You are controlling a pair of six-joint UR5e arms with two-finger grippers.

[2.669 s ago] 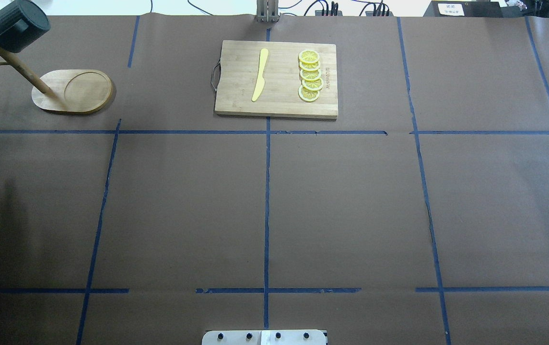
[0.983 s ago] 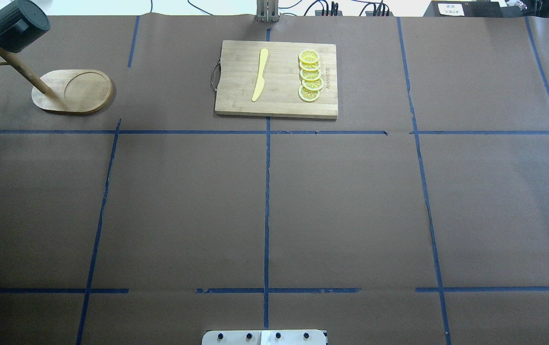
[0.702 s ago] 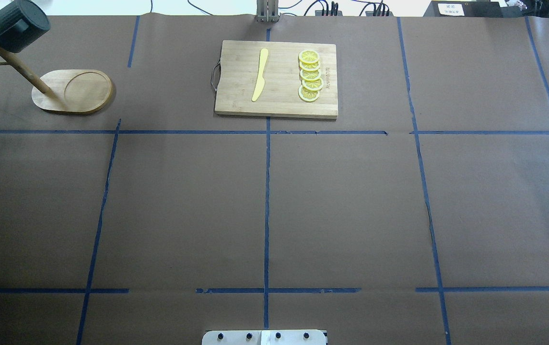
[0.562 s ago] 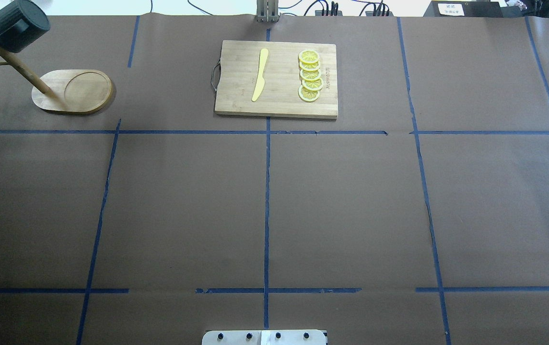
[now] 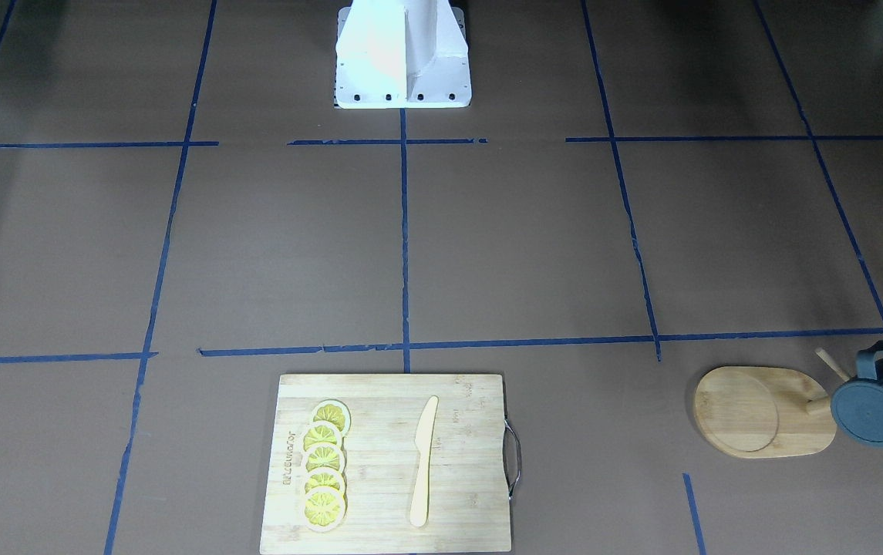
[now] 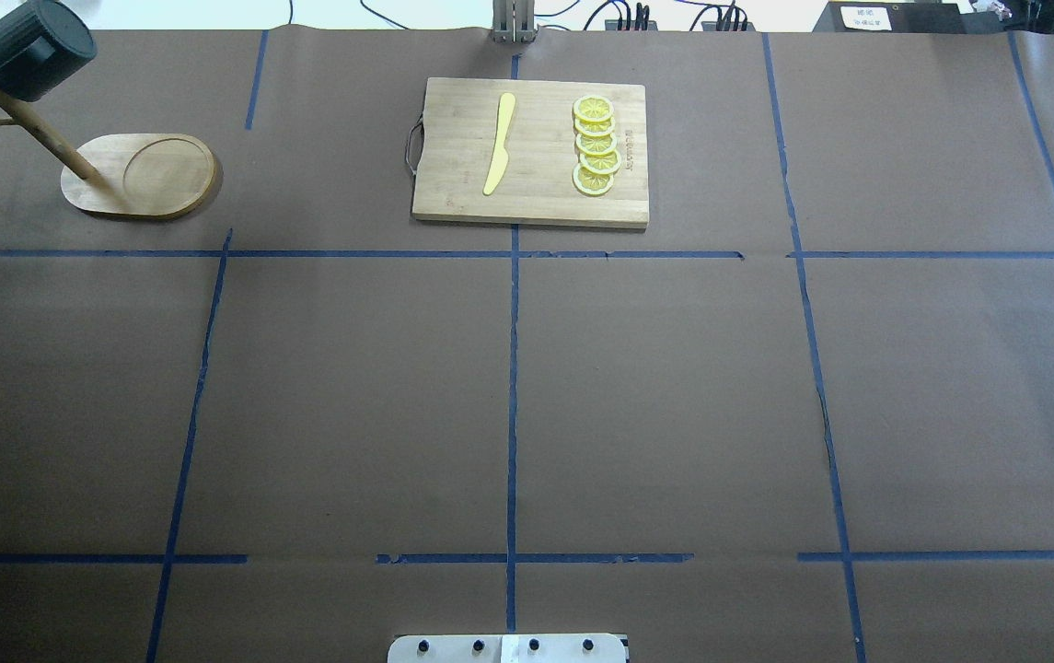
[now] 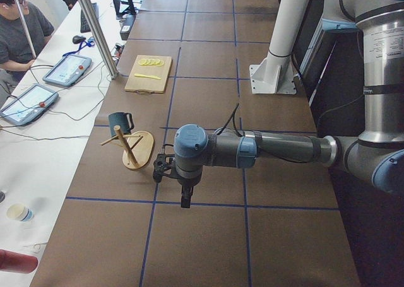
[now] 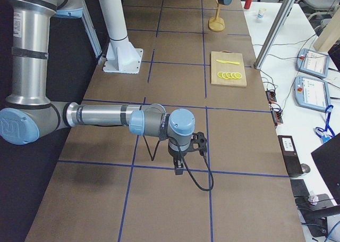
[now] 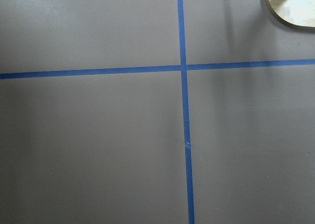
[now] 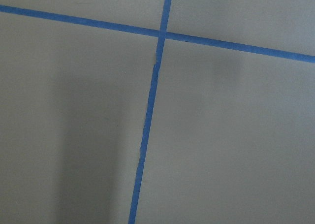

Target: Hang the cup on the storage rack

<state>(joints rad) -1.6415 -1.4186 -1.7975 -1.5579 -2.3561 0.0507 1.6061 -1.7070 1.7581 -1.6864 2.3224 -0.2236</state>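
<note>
Cup (image 6: 29,51) hangs high on the rack (image 6: 144,175), on an upper peg beside the post, clear of the table (image 6: 674,387). It is tilted, with its flat dark bottom toward the overhead and front cameras. In the front view its handle sticks out on the robot's side. Nothing grips it.

Rack stands upright on its oval base at the far left corner of the table, well apart from the board (image 6: 531,152). Round recess in the base holds nothing.

Left gripper (image 7: 184,204) shows only in the left side view. It points down over the brown paper near a tape line, a little way from the rack on the robot's side and not touching it. How far the fingers are spread - cannot tell from that view, but they hold nothing. Left wrist camera gets only tape lines crossing and the edge of the rack base in its top right corner.

Right gripper (image 8: 179,170) shows only in the right side view, pointing down over the table at the robot's right end, well apart from cup and rack. Finger spread - cannot tell. Right wrist camera sees only paper and tape.

Board sits at far centre, with a yellow knife (image 6: 500,143) and a row of lemon slices (image 6: 596,145) on it. An operator (image 7: 22,28) sits at the side bench.
</note>
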